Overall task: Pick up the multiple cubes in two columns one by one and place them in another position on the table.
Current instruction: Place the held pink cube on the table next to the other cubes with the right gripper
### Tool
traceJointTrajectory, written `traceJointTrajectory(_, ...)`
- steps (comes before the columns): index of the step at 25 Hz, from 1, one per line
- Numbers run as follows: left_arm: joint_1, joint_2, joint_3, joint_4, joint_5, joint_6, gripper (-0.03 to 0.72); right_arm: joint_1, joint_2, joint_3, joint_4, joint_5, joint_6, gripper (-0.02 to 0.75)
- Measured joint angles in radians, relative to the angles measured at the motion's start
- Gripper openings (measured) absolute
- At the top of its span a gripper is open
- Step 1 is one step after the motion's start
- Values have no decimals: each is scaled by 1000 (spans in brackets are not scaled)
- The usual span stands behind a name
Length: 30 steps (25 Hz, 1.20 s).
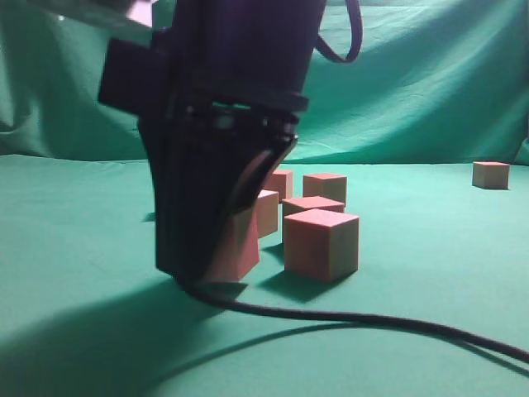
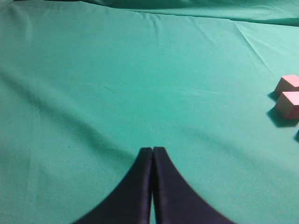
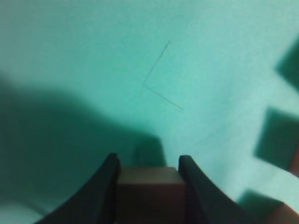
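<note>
Right wrist view tells you most of it: your right claw is clamped on a cube, with one finger against each side, low over the table. From the exterior view that same claw sits right at the near end of the cluster, and the held cube looks tilted and close to or touching the cloth, though I can't say for sure whether it's on the surface yet. So I'd call this the place step, grip still on, release pending. Next you'll want to open the claw and rise straight up, since the other cubes are just beside it and a sideways drag could bump them, then move away. One lone cube sits well apart at the far right, away from the drop area. Your left claw is pinched together on nothing, hovering over bare table with two cubes off at its right edge. Green cloth is a bit wrinkled, a dark cable trails across the front, and a draped green backdrop closes off the room, so it's fairly dim.
</note>
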<state>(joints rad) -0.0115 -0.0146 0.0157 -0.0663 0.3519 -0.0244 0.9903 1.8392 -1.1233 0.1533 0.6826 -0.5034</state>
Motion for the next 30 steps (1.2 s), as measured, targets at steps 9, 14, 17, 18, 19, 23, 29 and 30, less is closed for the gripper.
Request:
traceJointTrajectory(9, 0, 0, 0, 0, 0, 0, 0, 0, 23, 0, -24, -29, -8, 273)
traceJointTrajectory(14, 0, 0, 0, 0, 0, 0, 0, 0, 31, -2, -27, -38, -8, 273)
traceJointTrajectory(17, 0, 0, 0, 0, 0, 0, 0, 0, 31, -2, -27, -44, -8, 318)
traceJointTrajectory(18, 0, 0, 0, 0, 0, 0, 0, 0, 32, -3, -29, -44, -8, 369)
traceJointTrajectory(19, 0, 0, 0, 0, 0, 0, 0, 0, 33, -8, -29, -41, -8, 432)
traceJointTrajectory(23, 0, 0, 0, 0, 0, 0, 0, 0, 35, -76, -31, 37, -9, 639)
traceJointTrajectory(29, 0, 0, 0, 0, 0, 0, 0, 0, 35, -320, -33, 303, -9, 644)
traceJointTrajectory(30, 0, 0, 0, 0, 0, 0, 0, 0, 35, -361, -35, 354, -9, 644)
